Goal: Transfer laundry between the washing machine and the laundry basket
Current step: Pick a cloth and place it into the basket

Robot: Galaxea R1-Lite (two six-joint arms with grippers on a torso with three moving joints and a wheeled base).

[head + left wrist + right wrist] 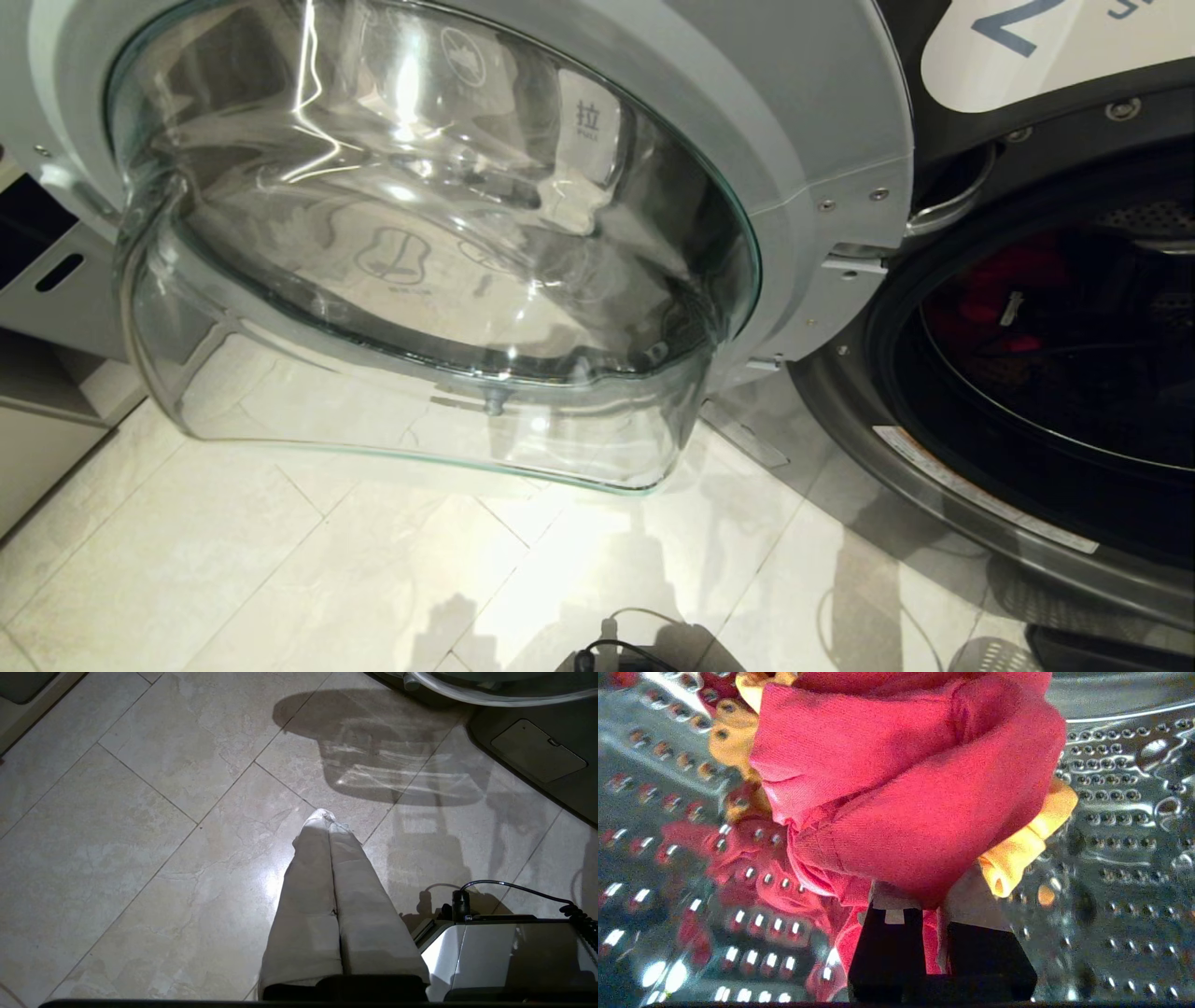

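Right gripper (924,896) inside the perforated steel drum (1120,812) of the dark grey front-loading washing machine (934,523), jaws closed on a fold of the bright red soft cloth laundry (906,793), with a mustard-yellow piece (1027,849) caught in the same bundle. Round glass door with pale grey rim (439,243) swung fully open toward the robot's left, above the pale tiled floor (280,560). From the head view, only a dark red patch of cloth visible deep in the drum; green basket not in any view.

Probably the lifting-out step. To do it well: keep the grip firm, since only a fold seems to be pinched and the bundle hangs loose. Draw back slowly and level through the middle of the opening, away from the dark rubber seal (887,373), so that trailing cloth does not snag on the rim. Watch the yellow piece, because it may slip out and fall on the floor.

Left gripper (327,816) parked over the floor, jaws pressed together and holding nothing.
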